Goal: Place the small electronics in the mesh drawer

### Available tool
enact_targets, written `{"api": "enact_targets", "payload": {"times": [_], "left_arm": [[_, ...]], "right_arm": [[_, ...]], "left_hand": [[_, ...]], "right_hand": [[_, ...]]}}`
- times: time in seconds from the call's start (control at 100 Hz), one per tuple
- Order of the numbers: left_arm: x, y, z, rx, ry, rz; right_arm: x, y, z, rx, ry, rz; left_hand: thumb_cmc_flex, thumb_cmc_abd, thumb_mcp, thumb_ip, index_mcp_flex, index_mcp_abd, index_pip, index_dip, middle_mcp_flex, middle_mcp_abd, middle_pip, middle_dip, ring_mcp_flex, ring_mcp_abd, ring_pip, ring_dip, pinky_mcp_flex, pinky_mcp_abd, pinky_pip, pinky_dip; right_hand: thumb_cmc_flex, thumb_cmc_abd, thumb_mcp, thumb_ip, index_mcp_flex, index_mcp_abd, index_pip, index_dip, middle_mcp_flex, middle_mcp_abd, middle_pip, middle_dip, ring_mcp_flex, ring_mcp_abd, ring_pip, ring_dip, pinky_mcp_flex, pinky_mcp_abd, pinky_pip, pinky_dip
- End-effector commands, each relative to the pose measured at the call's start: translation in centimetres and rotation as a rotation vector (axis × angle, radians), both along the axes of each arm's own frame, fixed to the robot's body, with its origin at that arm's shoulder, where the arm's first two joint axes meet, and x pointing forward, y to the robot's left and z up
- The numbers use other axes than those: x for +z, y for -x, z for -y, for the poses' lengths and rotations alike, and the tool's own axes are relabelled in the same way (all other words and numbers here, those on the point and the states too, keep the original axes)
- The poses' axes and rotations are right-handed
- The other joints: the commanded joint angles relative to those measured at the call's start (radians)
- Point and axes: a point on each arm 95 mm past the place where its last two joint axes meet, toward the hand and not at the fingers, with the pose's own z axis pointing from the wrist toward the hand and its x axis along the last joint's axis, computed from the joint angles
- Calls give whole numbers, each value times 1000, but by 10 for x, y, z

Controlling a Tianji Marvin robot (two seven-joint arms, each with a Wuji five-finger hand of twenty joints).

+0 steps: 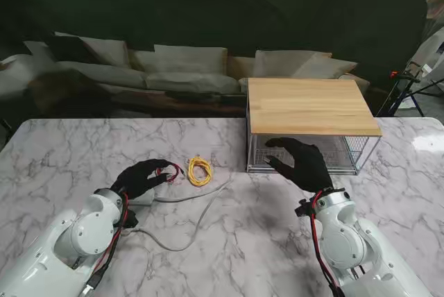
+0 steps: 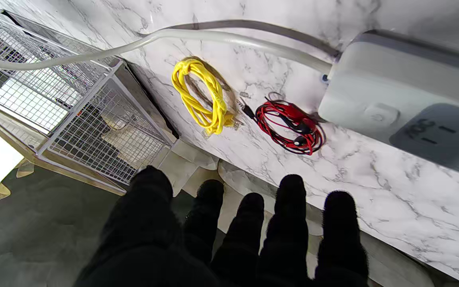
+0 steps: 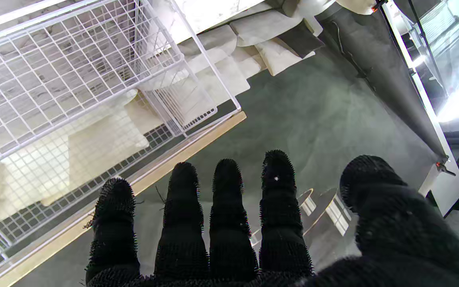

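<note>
A coiled red and black cable (image 1: 171,170) (image 2: 291,126) lies on the marble table, with a coiled yellow cable (image 1: 200,170) (image 2: 203,94) just to its right. My left hand (image 1: 141,177) (image 2: 233,235), black-gloved and open, hovers over the red coil with fingers spread and holding nothing. The white mesh drawer (image 1: 305,153) (image 2: 58,103) (image 3: 74,91) sits under a wooden top (image 1: 309,105) at the right. In front of the drawer's face, my right hand (image 1: 302,162) (image 3: 237,223) is part open with curved fingers; whether it touches the mesh I cannot tell.
A white power strip (image 1: 141,198) (image 2: 405,103) lies beside my left hand, its grey cord (image 1: 198,212) (image 2: 197,38) looping across the table toward the drawer. A sofa (image 1: 173,68) stands beyond the table's far edge.
</note>
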Motion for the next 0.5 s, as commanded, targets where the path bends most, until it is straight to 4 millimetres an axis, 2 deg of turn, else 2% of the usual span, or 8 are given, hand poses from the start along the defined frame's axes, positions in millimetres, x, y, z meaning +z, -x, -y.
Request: {"api": "enact_targets", "payload": {"times": [0.0, 0.34, 0.42, 0.49], "left_arm": [[-1, 0, 1, -2, 2, -13], [0, 1, 1, -6, 3, -9], [-1, 1, 1, -2, 6, -14], [-1, 1, 0, -1, 8, -14]], "right_arm": [[-2, 1, -1, 2, 2, -5], [4, 15, -2, 15, 5, -1], [6, 20, 0, 24, 41, -34], [9, 24, 4, 29, 80, -66]], "left_hand": [[-16, 53, -22, -19, -19, 3, -1, 1, 8, -10, 9, 6, -15, -2, -13, -7, -15, 9, -3, 5], [-17, 53, -22, -20, -20, 3, -1, 1, 9, -12, 9, 6, -14, -2, -14, -7, -15, 8, -4, 5], [-17, 53, -22, -20, -19, 2, -1, 1, 8, -12, 9, 6, -14, -4, -13, -7, -15, 8, -4, 5], [-16, 53, -22, -20, -18, 3, 0, 1, 9, -12, 9, 7, -14, -3, -13, -7, -15, 9, -4, 5]], "right_hand": [[-43, 28, -8, -27, -5, 1, -6, -16, -17, -6, -5, 3, -30, -6, -5, -10, -17, -13, -10, 5], [-41, 32, -8, -27, 1, 4, -4, -16, -3, -5, 2, 7, -5, 4, 8, -4, -1, -9, 1, 10], [-34, 32, -12, -27, 37, 21, 17, -6, 25, 6, 35, 30, 24, 19, 34, 16, 19, -6, 49, 37], [-26, 30, -18, -28, 89, 39, 66, 25, 59, 20, 96, 85, 64, 32, 74, 55, 47, -6, 111, 78]]}}
